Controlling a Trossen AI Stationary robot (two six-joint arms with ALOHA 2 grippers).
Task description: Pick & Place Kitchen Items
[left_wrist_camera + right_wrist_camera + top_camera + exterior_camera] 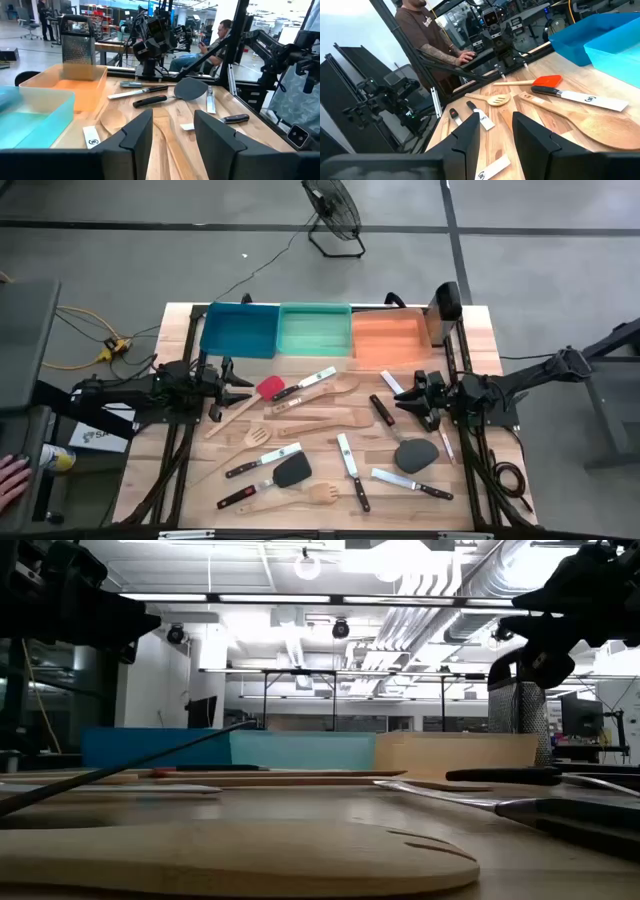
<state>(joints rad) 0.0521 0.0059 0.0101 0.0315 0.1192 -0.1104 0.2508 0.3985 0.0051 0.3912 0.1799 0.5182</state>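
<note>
A: Kitchen items (pixel 320 442) are lying scattered over the wooden table (pixel 480 325), all of them on the near side of the three bins. What are the fingers doing?

B: The left gripper (pixel 240 383) is hovering just left of the red-headed spatula (pixel 268 388), its fingers (pixel 135 137) standing moderately apart and gripping nothing; a wooden utensil is showing between them in the left wrist view. The right gripper (pixel 404 402) is hanging just right of a black-handled knife (pixel 383 411), fingers (pixel 467 140) likewise parted and empty.

A: And relative to the bins?

B: The blue bin (pixel 240 330), green bin (pixel 315 330) and orange bin (pixel 390 335) are sitting in a row at the far edge. The spatula is lying just in front of the blue one, with a white-bladed knife (pixel 305 384) beside it. A black turner (pixel 415 453) is resting well in front of the orange bin, and a metal grater (pixel 77 47) is standing just right of that bin.

A: Any writing?

B: A small dark mark is showing on the white blade (pixel 592 99), and another on a knife blade (pixel 91 138) beside the left fingers, but both are too small to read.
</note>
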